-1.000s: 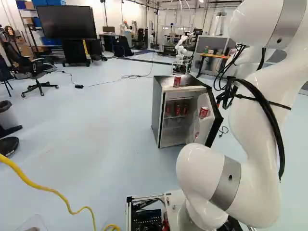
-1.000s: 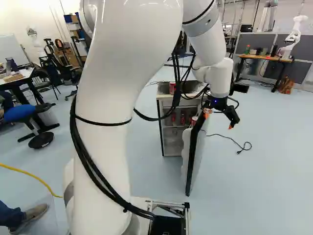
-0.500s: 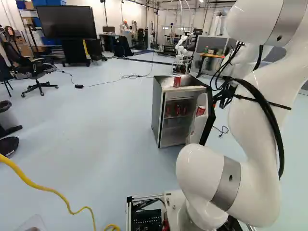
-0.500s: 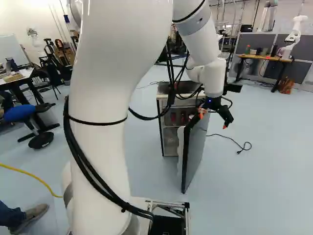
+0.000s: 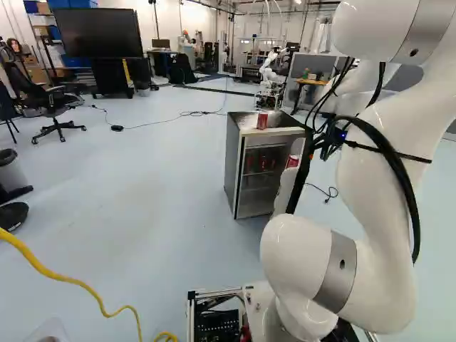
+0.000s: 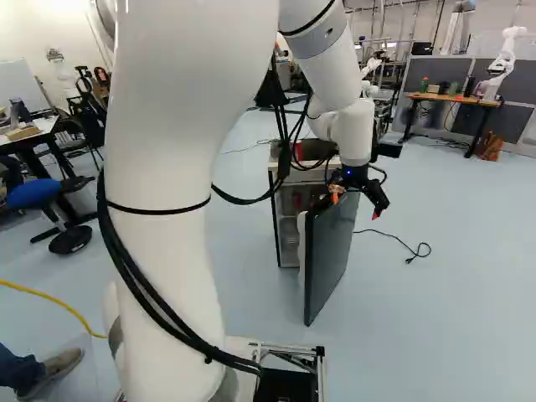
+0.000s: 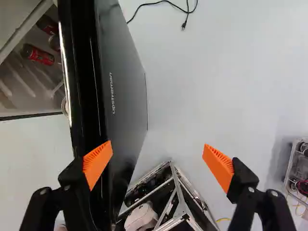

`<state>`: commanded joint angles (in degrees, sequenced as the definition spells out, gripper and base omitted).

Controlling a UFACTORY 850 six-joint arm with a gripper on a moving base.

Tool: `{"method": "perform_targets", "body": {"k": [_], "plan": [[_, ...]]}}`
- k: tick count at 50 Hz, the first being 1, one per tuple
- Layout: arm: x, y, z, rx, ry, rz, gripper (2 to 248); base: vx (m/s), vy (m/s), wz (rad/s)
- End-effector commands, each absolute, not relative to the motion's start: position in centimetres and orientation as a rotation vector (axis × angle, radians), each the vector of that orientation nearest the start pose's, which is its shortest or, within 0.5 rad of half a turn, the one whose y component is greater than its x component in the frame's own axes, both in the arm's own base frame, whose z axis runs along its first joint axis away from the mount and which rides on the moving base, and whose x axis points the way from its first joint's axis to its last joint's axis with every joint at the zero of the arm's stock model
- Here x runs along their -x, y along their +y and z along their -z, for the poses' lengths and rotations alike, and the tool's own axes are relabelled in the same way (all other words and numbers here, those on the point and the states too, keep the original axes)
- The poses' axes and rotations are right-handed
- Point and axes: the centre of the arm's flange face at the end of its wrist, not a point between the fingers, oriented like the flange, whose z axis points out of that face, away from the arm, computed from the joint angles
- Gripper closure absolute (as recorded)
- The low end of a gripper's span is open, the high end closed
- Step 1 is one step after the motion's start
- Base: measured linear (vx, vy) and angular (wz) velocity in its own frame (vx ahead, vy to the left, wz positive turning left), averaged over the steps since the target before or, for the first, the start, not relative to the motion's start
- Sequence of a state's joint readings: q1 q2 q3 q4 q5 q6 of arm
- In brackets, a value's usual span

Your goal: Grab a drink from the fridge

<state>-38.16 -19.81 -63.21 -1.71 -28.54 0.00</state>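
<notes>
- Fridge (image 5: pixel 232 157): interior mostly hid. by door (image 6: pixel 329 251), R base view; cut by edge, wrist view.
- Inside cans (image 5: pixel 264 163): blurred, L base view; we can't tell qty.
- Door can (image 5: pixel 293 162): lower pt. hid. by door's inner side, L base view.
- Arm (image 6: pixel 172 209): upper pt. cut off, both base views.
- Gripper (image 6: pixel 356 206): mostly hid. behind arm & cables, L base view; contact w/ door: visible, wrist view.
- Another robot (image 5: pixel 269 73): too sm. for us to make out detail.
</notes>
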Motion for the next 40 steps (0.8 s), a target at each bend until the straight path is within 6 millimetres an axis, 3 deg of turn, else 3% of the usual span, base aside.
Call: {"method": "perform_targets", "body": {"k": [40], "plan": [[-44.0, -29.8, -43.8, 3.080, 0.899, 0.367, 3, 0.000, 0.000, 0.000]]}}
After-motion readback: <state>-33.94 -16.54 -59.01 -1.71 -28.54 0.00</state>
